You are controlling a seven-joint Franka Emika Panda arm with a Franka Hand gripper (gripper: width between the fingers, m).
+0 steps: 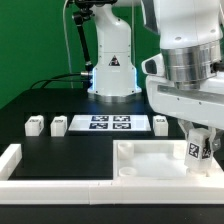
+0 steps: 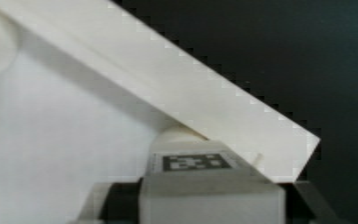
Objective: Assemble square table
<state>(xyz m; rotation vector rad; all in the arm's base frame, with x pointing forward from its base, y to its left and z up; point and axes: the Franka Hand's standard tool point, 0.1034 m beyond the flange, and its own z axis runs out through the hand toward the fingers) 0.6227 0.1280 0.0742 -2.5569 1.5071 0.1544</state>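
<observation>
The white square tabletop lies in the front right of the exterior view, with raised rims. My gripper is shut on one white tagged leg and holds it upright over the tabletop's corner on the exterior view's right. In the wrist view the leg sits between the dark fingers, its tag facing the camera. It is just inside the tabletop's slanting rim. Three more legs lie in a row on the black table.
The marker board lies between the loose legs, in front of the robot base. A long white border rail runs along the front and the exterior view's left. A green wall stands behind.
</observation>
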